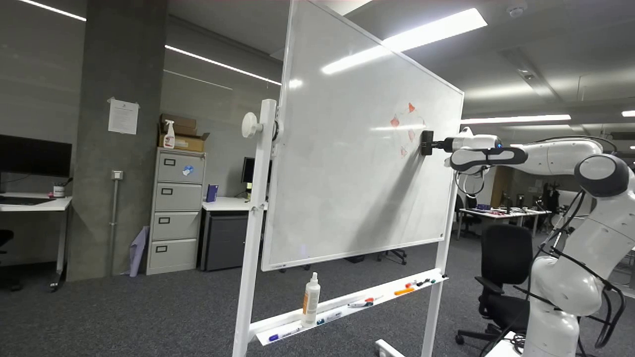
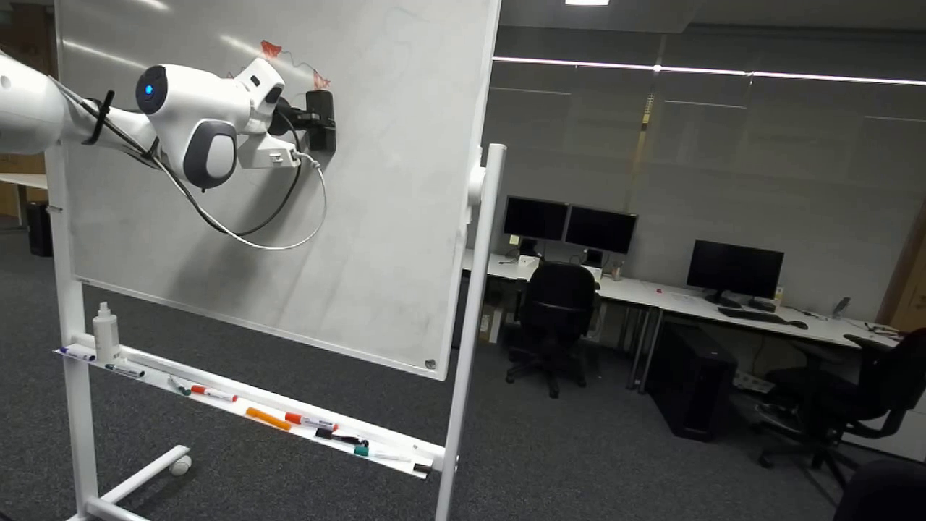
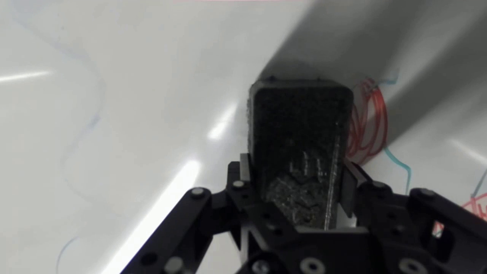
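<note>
One black rectangular eraser block (image 3: 300,118) is clamped between the two sides of the black, jointed pincer (image 3: 298,179), right at the face of the framed white whiteboard (image 1: 337,173); whether it touches the surface cannot be told for certain. In the wrist view, looped red marker strokes (image 3: 376,121) show just beside it, running up to its edge. Below the whiteboard, a narrow white tray (image 1: 342,301) carries a slim orange marker (image 1: 404,291) and an upright white plastic bottle with an orange label (image 1: 311,300).
</note>
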Controlling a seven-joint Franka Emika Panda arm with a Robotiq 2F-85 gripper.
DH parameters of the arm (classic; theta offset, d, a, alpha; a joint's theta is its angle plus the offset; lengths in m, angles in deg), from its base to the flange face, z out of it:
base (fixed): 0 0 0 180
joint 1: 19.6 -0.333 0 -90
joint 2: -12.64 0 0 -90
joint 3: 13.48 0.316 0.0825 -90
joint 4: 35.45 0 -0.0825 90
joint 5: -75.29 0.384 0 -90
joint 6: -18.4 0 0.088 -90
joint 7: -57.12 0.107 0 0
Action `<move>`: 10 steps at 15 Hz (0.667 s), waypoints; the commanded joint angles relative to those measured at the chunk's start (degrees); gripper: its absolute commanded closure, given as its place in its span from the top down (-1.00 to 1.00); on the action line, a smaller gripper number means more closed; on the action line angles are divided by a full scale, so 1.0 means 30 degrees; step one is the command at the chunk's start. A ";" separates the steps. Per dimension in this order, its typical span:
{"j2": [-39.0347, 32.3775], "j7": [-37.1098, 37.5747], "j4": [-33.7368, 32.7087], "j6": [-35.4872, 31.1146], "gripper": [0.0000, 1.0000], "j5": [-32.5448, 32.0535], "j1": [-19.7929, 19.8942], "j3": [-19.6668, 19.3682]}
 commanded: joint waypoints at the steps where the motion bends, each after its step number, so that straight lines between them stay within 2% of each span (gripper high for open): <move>1: -0.0779 0.0392 -0.1258 0.0407 -0.38 0.0425 -0.0925 -0.0145; 10: -0.0446 0.0336 0.0285 0.0089 -0.38 0.0152 -0.0803 0.1486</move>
